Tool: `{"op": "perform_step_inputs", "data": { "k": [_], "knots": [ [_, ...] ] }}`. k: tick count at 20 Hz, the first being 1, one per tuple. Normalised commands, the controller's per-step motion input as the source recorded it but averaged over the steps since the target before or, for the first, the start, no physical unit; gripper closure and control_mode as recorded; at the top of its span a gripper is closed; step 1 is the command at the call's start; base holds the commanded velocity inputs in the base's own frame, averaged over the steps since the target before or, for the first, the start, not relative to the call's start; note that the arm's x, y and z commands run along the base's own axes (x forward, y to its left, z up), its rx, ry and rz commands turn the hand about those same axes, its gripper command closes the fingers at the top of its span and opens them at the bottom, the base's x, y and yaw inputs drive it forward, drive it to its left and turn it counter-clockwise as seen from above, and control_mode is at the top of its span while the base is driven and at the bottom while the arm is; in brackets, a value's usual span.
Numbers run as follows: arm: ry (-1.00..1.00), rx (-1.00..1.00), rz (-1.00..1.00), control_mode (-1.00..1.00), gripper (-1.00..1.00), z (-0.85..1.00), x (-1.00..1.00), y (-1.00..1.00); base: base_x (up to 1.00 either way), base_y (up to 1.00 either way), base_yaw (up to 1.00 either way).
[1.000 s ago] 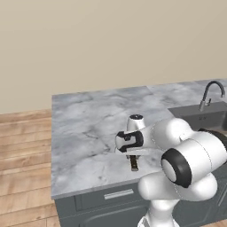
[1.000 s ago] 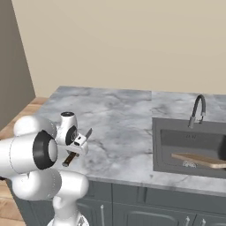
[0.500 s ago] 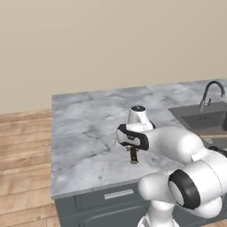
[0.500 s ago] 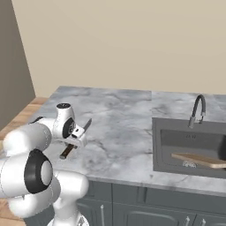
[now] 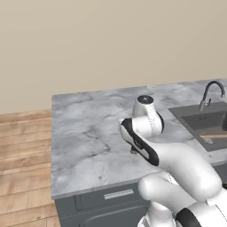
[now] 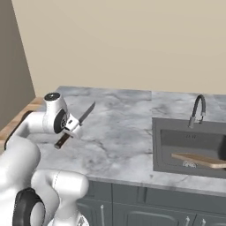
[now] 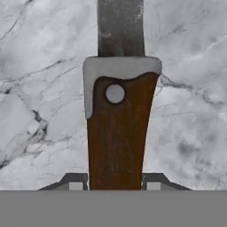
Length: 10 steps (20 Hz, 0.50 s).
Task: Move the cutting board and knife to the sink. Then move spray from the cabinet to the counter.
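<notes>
My gripper (image 6: 70,128) is shut on the brown wooden handle of the knife (image 6: 86,113), holding it in the air over the left part of the marble counter (image 6: 119,132). The grey blade points up and toward the right. In the hand view the knife (image 7: 116,128) stands straight between the fingertips (image 7: 74,182) of my gripper (image 7: 114,184). The cutting board (image 6: 201,160) lies tilted inside the sink (image 6: 190,132). It shows again as the cutting board (image 5: 217,134) in the sink (image 5: 199,119). The spray and the cabinet are out of view.
A thin black arched faucet (image 6: 197,110) stands behind the basin. The counter (image 5: 88,133) ends at its left edge over a wooden floor (image 5: 22,146). Dark base cabinets (image 6: 145,203) run below the front edge. A plain beige wall stands behind.
The arm's links have swung around and lower. The hand has risen slightly with the knife still held. The board in the sink has not moved.
</notes>
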Motion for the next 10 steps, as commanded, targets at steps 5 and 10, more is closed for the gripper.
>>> {"op": "perform_step_inputs", "data": {
  "k": [5, 10],
  "knots": [
    [-0.21, 0.0, -0.12, -1.0, 1.0, 0.46, -0.24, -0.16, 0.0, 0.0, 0.0],
    [-0.02, 0.0, -0.03, 1.0, 1.0, 0.09, -0.03, -0.05, -0.19, -0.53, -0.14]
  ]
}}
